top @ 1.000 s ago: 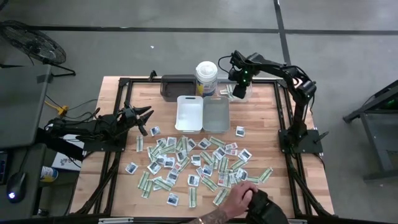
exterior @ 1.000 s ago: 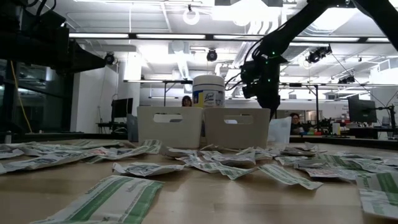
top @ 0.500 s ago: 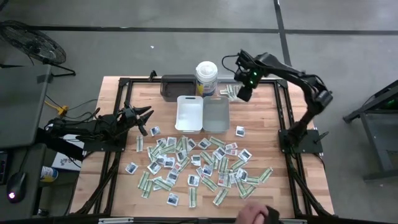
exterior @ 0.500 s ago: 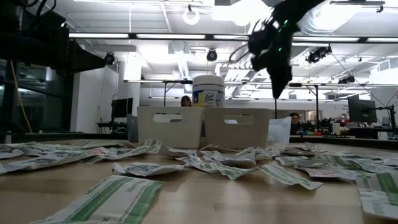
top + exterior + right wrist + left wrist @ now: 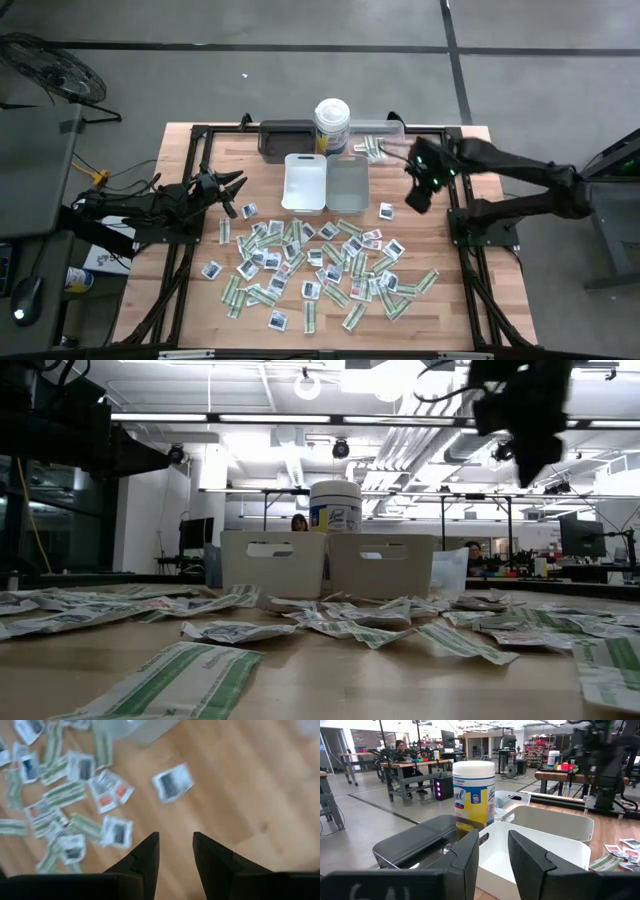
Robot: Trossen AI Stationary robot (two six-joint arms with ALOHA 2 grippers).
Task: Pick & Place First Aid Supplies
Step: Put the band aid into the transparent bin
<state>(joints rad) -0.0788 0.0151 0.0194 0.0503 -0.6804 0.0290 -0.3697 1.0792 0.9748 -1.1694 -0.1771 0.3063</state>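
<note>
The first aid supplies (image 5: 320, 265) lie scattered flat on the wooden table's middle: white sachets and pale-green strips, also in the low view (image 5: 350, 630). A few more (image 5: 370, 148) lie at the far side. My right gripper (image 5: 418, 198) hangs high over the table's right part, pointing steeply down; its fingers (image 5: 176, 851) stand apart with nothing between them. One sachet (image 5: 172, 781) lies below it, apart from the heap. My left gripper (image 5: 235, 190) waits level at the table's left, open and empty (image 5: 493, 855).
A white tray (image 5: 305, 182) and a grey tray (image 5: 347, 183) stand side by side beyond the heap. Behind them are a dark tray (image 5: 285, 138), a tall white canister (image 5: 332, 125) and a clear tray (image 5: 385, 125). Bare wood shows at the table's right (image 5: 425, 240).
My right gripper has swung from the far side by the clear tray toward the table's right edge and nearer, rising and rolling as it went. A person's hand at the near edge has drawn back out of view.
</note>
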